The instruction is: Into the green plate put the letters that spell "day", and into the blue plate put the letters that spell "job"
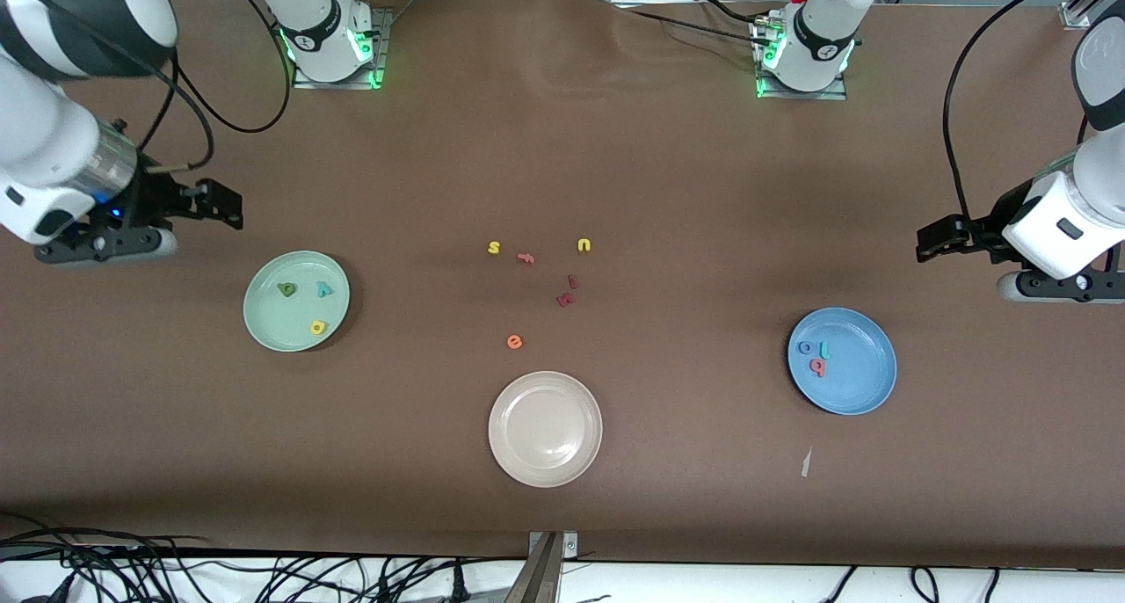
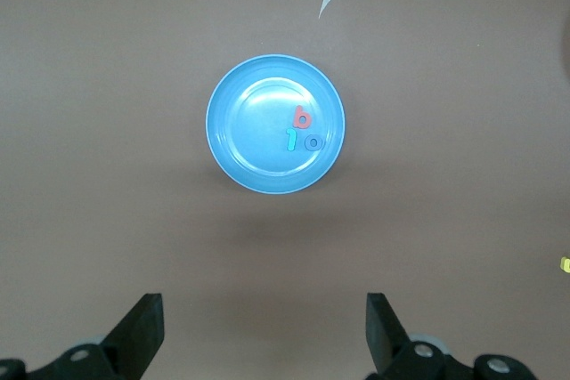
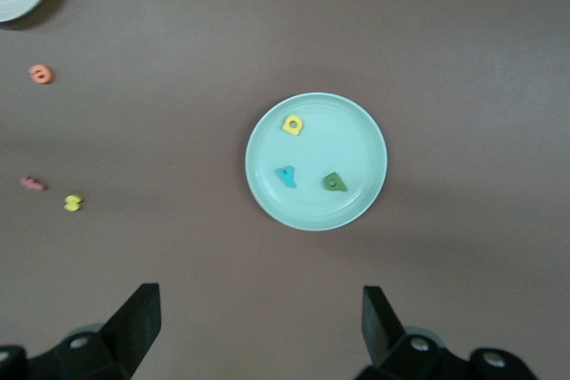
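The green plate lies toward the right arm's end of the table. In it lie the dark green "a", the yellow "d" and the teal "y". The blue plate lies toward the left arm's end, holding the teal "j", blue "o" and salmon "b". My right gripper hangs open and empty over bare table beside the green plate. My left gripper hangs open and empty over bare table beside the blue plate.
A beige plate sits empty between the two plates, nearer the front camera. Loose letters lie mid-table: yellow "s", yellow "u", orange "e", a salmon letter, dark red letters. A white scrap lies near the blue plate.
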Tool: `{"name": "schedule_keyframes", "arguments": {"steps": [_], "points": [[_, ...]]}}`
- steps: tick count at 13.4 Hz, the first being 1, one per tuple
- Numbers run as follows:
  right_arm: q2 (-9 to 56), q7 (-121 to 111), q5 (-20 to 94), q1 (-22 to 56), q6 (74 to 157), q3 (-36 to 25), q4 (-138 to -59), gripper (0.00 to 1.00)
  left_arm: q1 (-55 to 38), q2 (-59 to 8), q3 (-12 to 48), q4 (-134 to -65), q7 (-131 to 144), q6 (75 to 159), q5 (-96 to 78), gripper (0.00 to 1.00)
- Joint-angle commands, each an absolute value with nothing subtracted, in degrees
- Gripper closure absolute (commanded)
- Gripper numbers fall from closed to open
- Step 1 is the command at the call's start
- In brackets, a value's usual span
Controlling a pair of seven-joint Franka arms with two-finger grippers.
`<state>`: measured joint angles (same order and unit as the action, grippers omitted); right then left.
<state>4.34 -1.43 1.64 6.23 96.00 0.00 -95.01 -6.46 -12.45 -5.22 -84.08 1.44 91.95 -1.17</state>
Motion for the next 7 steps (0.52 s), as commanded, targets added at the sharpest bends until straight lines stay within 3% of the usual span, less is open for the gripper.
{"name": "schedule_keyframes", "arguments": {"steps": [1,7], "points": [[2.9,-2.0,3.0,6.0,93.8,1.2,-94.7,0.00,-6.2,-13.2,-5.4,-82.3,1.6,90.9,-2.4,0.00],[2.7,-8.0,2.5,5.9,93.5,1.2,-94.5,0.00,-6.3,-13.2,-5.4,-82.4,1.9,90.9,-2.4,0.00]]}}
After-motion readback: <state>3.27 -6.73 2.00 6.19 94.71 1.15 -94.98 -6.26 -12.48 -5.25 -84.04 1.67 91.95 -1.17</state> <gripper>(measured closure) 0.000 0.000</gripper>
